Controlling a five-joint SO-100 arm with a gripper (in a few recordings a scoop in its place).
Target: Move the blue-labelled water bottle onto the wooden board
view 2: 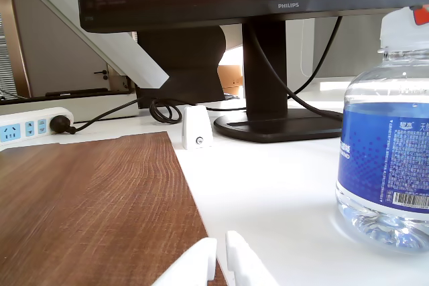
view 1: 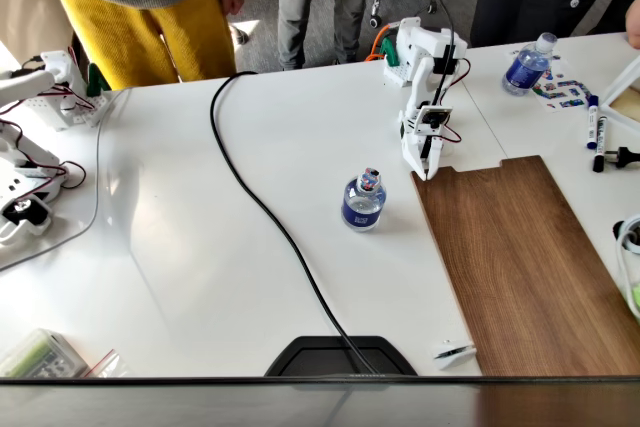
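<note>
The blue-labelled water bottle stands upright on the white tabletop, just left of the wooden board in the fixed view and clear of its edge. In the wrist view the bottle occupies the right side, resting on white surface, with the board to the left.

The board lies flat on the tabletop, with its stepped notch at the far left corner in the fixed view. The white arm is folded downward, and the fingers sit low at that notch, apart from the bottle. In the wrist view the two white fingers lie pressed nearly together, with only a thin gap between them and nothing held.

A black cable runs across the tabletop left of the bottle toward a dark monitor base. A second bottle with a pale cap stands well apart at the far right, near several markers. People stand behind the table. The wrist view shows a monitor stand, a small white device and a power strip beyond the board.
</note>
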